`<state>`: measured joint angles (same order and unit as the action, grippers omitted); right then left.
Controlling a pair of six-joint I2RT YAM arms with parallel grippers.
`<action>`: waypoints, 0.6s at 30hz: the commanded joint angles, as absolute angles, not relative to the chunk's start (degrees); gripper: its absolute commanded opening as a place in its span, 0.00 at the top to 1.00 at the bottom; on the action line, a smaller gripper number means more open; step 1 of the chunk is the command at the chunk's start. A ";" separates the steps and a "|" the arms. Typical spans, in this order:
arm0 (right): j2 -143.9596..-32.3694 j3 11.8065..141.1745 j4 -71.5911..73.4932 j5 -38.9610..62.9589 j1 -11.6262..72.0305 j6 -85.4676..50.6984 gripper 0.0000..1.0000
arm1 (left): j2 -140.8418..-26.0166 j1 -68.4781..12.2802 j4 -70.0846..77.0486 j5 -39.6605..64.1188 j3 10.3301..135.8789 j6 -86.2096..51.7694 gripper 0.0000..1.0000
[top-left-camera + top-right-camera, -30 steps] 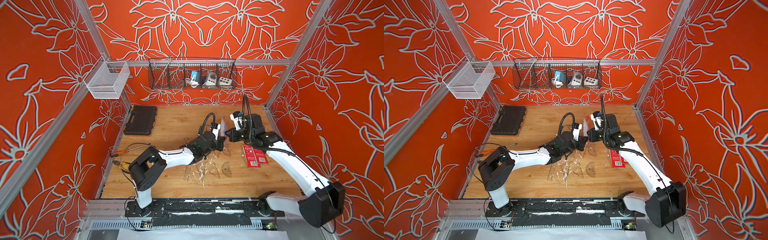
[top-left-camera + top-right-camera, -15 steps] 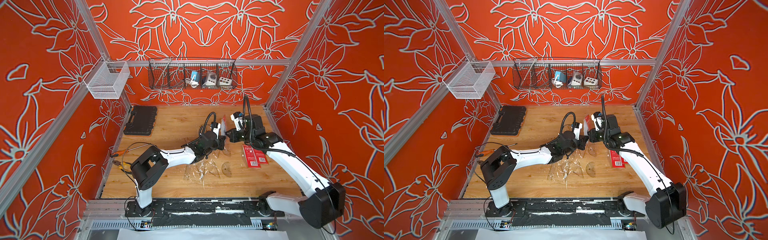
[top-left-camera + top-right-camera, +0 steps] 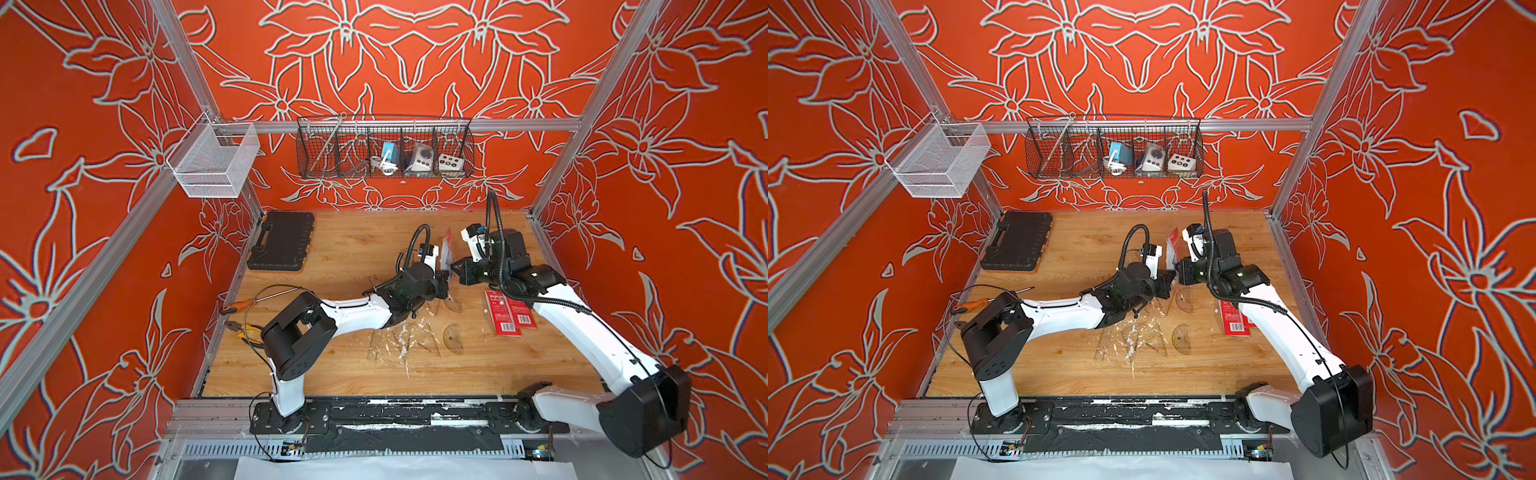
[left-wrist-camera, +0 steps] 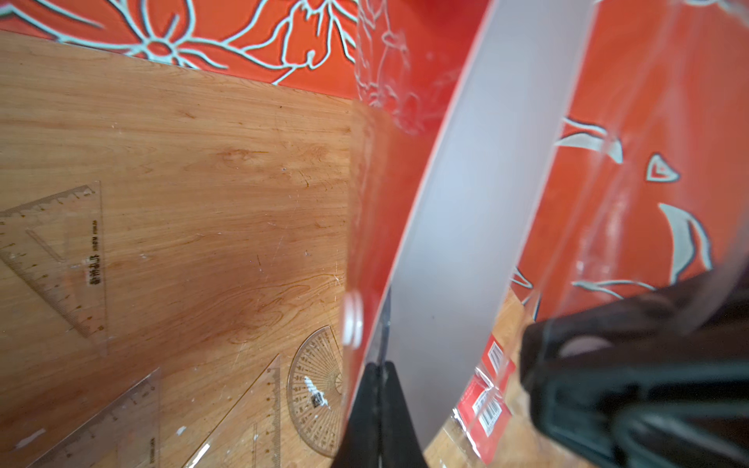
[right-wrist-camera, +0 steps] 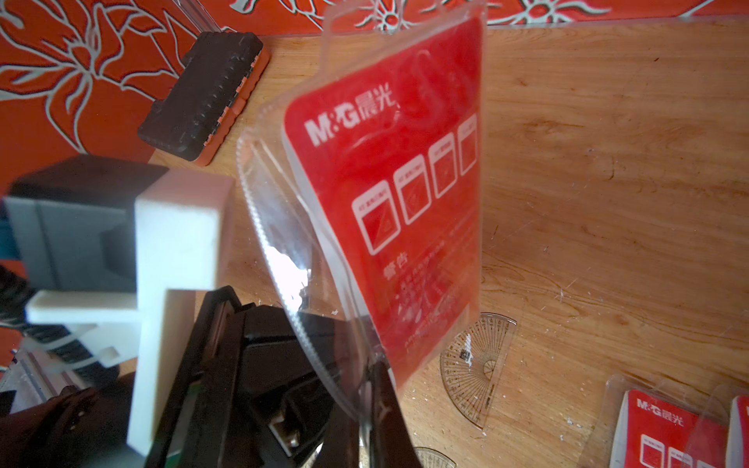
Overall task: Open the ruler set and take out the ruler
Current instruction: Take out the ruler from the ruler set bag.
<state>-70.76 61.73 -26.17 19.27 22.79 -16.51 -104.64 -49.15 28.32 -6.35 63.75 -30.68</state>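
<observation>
The wooden surface (image 3: pixel 353 245) fills the floor of the orange-walled cell. The left arm (image 3: pixel 357 311) and right arm (image 3: pixel 582 324) reach in from the near edge and meet just right of its middle. On the back wall hangs a dark wire rack (image 3: pixel 332 166) with small devices in its right-hand compartments, and a white mesh basket (image 3: pixel 208 174) hangs on the left rail. A black tool case (image 3: pixel 282 241) lies shut in the far left corner, well apart from the arms.

The ruler set (image 5: pixel 405 182) stands upright in the air between the two wrists, above the surface, showing as a thin red-and-white sliver in both top views (image 3: pixel 447 251). Its clear sleeve bows away from the red card along one ribbed edge. The left fingers (image 4: pixel 364 413) are closed tight on its lower edge. The right fingers (image 5: pixel 391 425) pinch the bottom of the sleeve from the opposite side.

In the left wrist view the card's white back blocks much of the scene. In the right wrist view the left arm's white camera mount (image 5: pixel 174 263) crowds in beside the set.

Two spare packs (image 3: pixel 509 311) lie flat beside the right arm. Clear set squares (image 3: pixel 395 345) and two protractors (image 3: pixel 453 338) lie loose near the left arm, whose wrist partly covers them. An orange-handled screwdriver (image 3: pixel 235 308) lies at the left edge.
</observation>
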 commanded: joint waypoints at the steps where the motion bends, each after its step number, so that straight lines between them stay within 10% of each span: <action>1: -69.26 60.81 -27.19 18.75 22.85 -15.74 1.00 | -103.03 -48.98 30.50 -8.92 62.21 -31.17 1.00; 18: -69.35 59.85 -24.77 18.59 22.83 -17.39 1.00 | -105.29 -49.18 34.18 -1.41 62.22 -30.15 0.86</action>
